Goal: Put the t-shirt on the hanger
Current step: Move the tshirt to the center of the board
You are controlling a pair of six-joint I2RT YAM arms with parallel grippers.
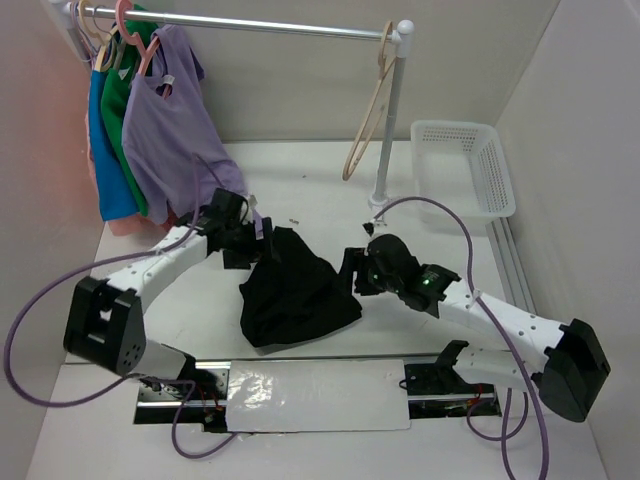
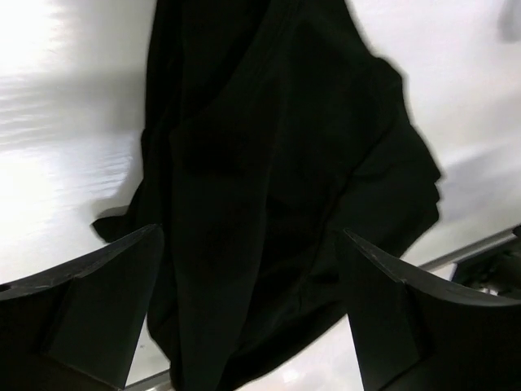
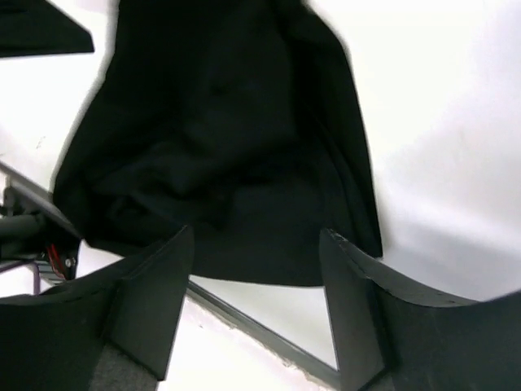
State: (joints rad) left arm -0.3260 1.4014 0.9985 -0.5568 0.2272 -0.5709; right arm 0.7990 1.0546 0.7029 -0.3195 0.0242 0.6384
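Standing beside the table, an onlooker sees the t-shirt (image 1: 295, 290) lying in a crumpled black heap on the white table (image 1: 330, 190), between the two arms. The hanger (image 1: 368, 115) hangs bare by its hook from the right end of the rail (image 1: 250, 24), well apart from the garment.

Gripper condition
- The left gripper (image 2: 251, 236) has its jaws spread wide and hovers over the far left part of the heap. Cloth shows in the gap, but neither finger presses on it.
- The right gripper (image 3: 256, 236) has its jaws parted at the right side of the heap. The fabric's edge lies beyond the fingertips and nothing is gripped.

Handling properties (judged)
- The material is soft, light and limp. It will sag and drape under its own weight and hold no shape when lifted.
- Fragility is not a concern, but slipping out of a shallow pinch is. A single thin layer may pull free, while a thicker bunch should grip more securely.
- Black folds on black hide the collar and sleeves. Neither can be identified from these views.

Recommended hold
- Take the garment at two separated points, ideally at the shoulders either side of the neck opening, so that it hangs open.
- Spread the heap first if the collar cannot be located.
- Expect the thin hanger to swing when touched
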